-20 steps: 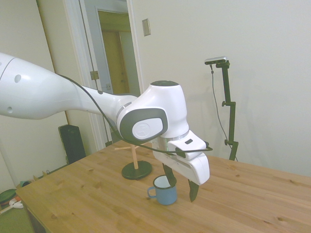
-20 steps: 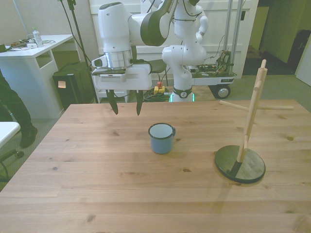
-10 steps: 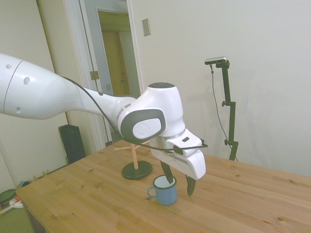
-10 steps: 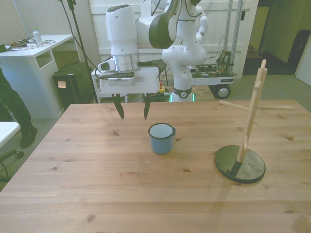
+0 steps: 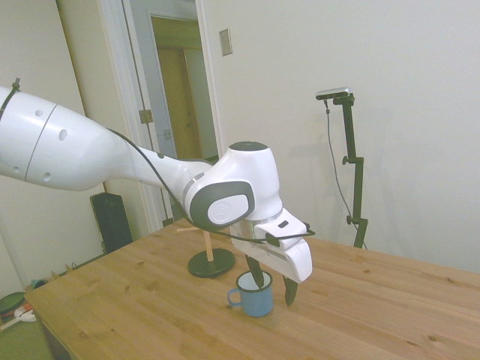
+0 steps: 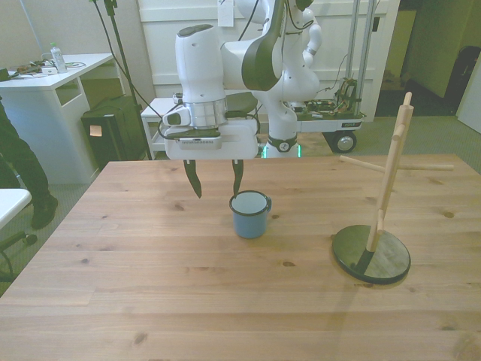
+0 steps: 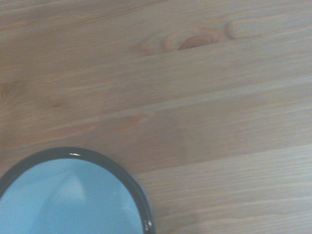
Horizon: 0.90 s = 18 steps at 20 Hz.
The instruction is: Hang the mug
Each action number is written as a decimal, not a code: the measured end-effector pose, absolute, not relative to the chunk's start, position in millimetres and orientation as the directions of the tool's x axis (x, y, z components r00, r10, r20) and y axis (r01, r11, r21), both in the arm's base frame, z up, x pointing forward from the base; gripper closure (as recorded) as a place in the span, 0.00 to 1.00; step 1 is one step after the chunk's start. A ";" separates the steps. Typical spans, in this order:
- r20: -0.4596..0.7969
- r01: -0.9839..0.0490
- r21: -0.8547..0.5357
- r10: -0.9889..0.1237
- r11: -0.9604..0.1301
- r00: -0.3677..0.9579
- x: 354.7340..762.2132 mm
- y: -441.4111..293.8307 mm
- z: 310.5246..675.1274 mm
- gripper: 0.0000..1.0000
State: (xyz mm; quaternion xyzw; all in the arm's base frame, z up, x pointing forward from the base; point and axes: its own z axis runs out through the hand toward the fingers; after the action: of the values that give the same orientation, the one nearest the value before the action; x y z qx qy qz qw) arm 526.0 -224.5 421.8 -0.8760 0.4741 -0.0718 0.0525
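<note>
The mug (image 6: 249, 214) is light blue with a dark rim and stands upright on the wooden table (image 6: 150, 286); its handle points to the front view's right. In the side view the mug (image 5: 253, 295) shows its handle on the near left. My gripper (image 6: 216, 183) hangs open just above the table, beside the mug toward the front view's left, with one dark finger close to the rim. The side view has the gripper (image 5: 273, 285) straddling the mug's right edge. The wrist view catches part of the mug's rim (image 7: 78, 195) and bare wood.
A wooden peg stand (image 6: 379, 218) on a dark round base stands at the front view's right, seen behind the arm in the side view as the stand (image 5: 209, 259). A person (image 6: 19, 169) sits at the front view's far left beside a white desk.
The gripper has moved toward the front view's right and lower, from near the mug to right beside its rim. The mug has not moved.
</note>
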 end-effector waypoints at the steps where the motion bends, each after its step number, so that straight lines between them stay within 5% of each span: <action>1: 0.077 -0.821 -0.161 -0.837 -0.547 0.542 528.3 -220.5 421.3 0.00; 10: 0.065 -0.818 -0.153 -0.831 -0.555 0.552 544.1 -193.1 403.7 0.00; 11: 0.063 -0.817 -0.151 -0.831 -0.556 0.553 546.0 -189.5 401.2 1.00; 18: 0.053 -0.821 -0.151 -0.833 -0.551 0.550 548.0 -177.9 383.7 1.00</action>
State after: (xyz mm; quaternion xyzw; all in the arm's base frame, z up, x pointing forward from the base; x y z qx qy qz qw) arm 548.0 -177.9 383.7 -0.8787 0.4706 -0.0591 0.0540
